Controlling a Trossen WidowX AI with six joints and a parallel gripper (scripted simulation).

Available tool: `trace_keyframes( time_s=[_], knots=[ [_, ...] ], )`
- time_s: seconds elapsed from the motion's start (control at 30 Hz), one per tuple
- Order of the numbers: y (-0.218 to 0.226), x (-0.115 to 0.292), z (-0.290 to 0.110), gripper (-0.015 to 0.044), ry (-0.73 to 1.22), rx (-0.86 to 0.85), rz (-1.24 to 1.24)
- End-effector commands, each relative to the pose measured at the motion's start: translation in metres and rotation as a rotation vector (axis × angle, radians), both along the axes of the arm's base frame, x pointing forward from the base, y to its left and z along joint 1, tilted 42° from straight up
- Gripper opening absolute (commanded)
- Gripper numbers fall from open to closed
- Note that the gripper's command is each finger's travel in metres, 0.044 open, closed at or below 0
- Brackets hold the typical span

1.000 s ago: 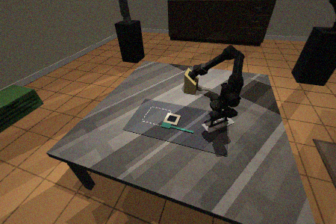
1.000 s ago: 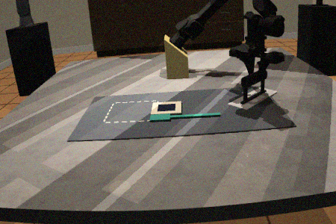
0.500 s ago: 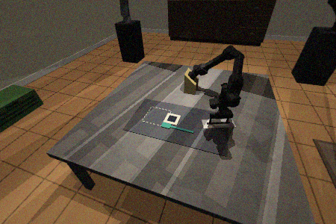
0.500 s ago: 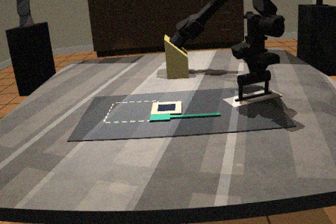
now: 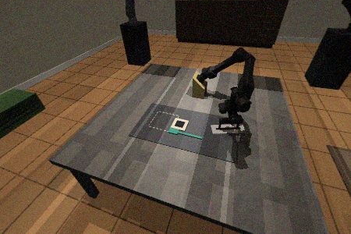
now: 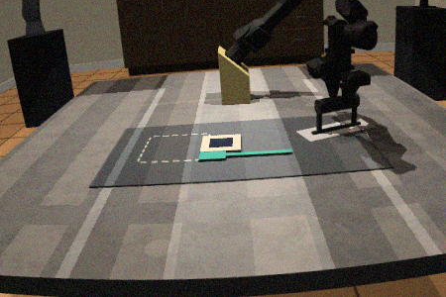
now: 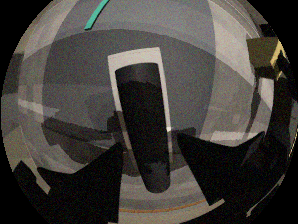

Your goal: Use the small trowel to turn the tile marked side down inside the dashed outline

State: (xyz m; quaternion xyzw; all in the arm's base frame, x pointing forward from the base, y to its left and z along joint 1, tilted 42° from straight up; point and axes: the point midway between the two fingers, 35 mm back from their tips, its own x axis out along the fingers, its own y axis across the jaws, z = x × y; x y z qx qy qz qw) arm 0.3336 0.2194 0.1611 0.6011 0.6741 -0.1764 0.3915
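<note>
Exterior view: tile (image 6: 221, 143) marked side up, just right of the dashed outline (image 6: 170, 148), teal tool untouched against it, my end effector (image 6: 337, 114) closed, holding the trowel, well right.

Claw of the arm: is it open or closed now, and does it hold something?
Claw: closed, holding the trowel; a teal tool lies on the mat beside the tile.

- A dark wooden counter (image 5: 232, 21) stands against the grey back wall (image 5: 58, 5).
- Orange tiled floor (image 5: 97, 72) surrounds the worktop (image 5: 156, 173).
- Left of the counter, a black pedestal (image 5: 135, 42).
</note>
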Motion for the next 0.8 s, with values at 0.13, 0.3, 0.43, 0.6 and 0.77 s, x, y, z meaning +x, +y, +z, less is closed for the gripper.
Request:
trace_keyframes(
  time_s=[0.13, 0.3, 0.43, 0.6, 0.77],
  knots=[
    [0.0, -0.001, 0.0, 0.027, 0.005, 0.0, -0.002],
    [0.0, -0.001, 0.0, 0.027, 0.005, 0.0, -0.002],
    [-0.015, -0.002, 0.016, 0.027, 0.012, 0.0, -0.01],
    [-0.03, -0.005, 0.033, 0.027, 0.019, 0.002, -0.018],
    [-0.031, -0.003, 0.032, 0.027, 0.005, 0.0, -0.002]
  ],
)
